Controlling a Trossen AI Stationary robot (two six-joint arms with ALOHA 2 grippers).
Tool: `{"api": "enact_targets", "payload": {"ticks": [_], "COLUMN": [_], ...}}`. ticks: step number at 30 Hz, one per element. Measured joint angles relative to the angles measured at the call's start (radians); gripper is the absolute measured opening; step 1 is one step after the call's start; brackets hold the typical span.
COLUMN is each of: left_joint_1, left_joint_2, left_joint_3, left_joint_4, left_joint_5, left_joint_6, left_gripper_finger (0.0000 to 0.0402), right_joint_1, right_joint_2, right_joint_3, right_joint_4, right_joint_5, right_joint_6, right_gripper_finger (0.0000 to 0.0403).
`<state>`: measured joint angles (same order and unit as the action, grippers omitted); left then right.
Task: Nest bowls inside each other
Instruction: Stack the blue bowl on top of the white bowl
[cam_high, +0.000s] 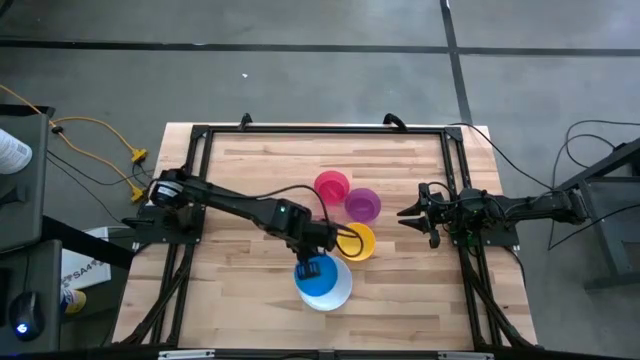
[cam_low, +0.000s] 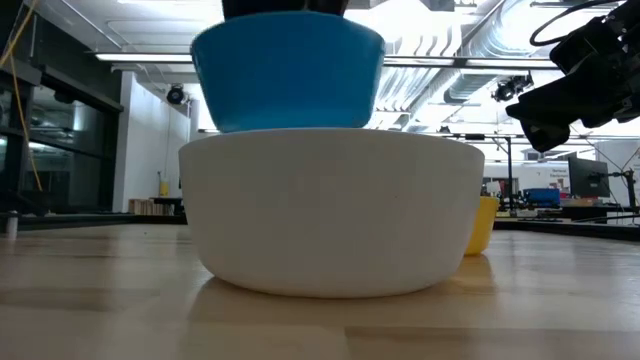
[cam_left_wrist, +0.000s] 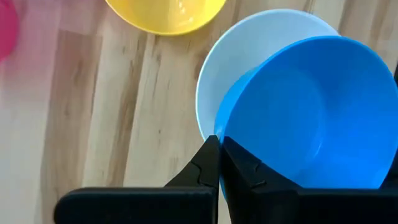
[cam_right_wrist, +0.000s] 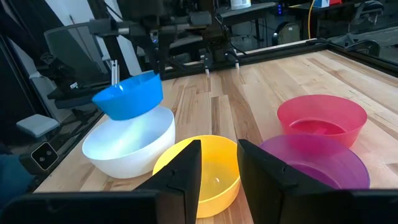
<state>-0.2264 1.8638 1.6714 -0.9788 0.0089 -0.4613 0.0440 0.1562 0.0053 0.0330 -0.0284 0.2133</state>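
Your left gripper is pinched shut on the rim of the blue bowl, holding it tilted just above the white bowl, low and centre in the high view. The yellow bowl sits just upper right of the white one, with the purple and pink bowls beyond. Your right gripper waits at the table's right, fingers apart, holding nothing.

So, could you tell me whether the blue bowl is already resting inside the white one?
Not yet: the blue bowl hangs tilted over the white bowl.
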Motion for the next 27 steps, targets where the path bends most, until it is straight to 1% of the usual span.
{"api": "enact_targets", "payload": {"ticks": [5, 11, 14, 16, 18, 20, 27], "left_joint_1": [0.005, 0.004, 0.003, 0.004, 0.006, 0.013, 0.019], "left_joint_2": [0.033, 0.040, 0.066, 0.081, 0.097, 0.099, 0.113], "left_joint_3": [0.000, 0.000, 0.000, -0.002, 0.000, -0.002, -0.002], "left_joint_4": [0.029, 0.027, 0.041, 0.029, 0.070, 0.051, 0.067], "left_joint_5": [0.033, 0.027, 0.027, 0.033, 0.058, 0.072, 0.076], "left_joint_6": [0.001, 0.001, 0.002, 0.003, 0.012, 0.014, 0.032], "left_gripper_finger": [0.0000, 0.0000, 0.0000, 0.0000, 0.0000, 0.0000, 0.0000], "right_joint_1": [0.000, 0.000, 0.000, 0.000, 0.000, 0.000, 0.000], "right_joint_2": [0.000, 0.000, 0.000, 0.000, 0.000, 0.000, 0.000], "right_joint_3": [0.000, 0.000, 0.000, 0.000, 0.000, 0.000, 0.000], "right_joint_4": [0.000, -0.002, -0.001, -0.001, -0.001, -0.001, -0.002], "right_joint_5": [0.000, 0.000, 0.000, 0.000, 0.000, 0.000, 0.001], "right_joint_6": [0.000, 0.000, 0.000, 0.000, 0.000, 0.000, 0.000], "right_gripper_finger": [0.0097, 0.0097, 0.0097, 0.0097, 0.0097, 0.0097, 0.0097]}}
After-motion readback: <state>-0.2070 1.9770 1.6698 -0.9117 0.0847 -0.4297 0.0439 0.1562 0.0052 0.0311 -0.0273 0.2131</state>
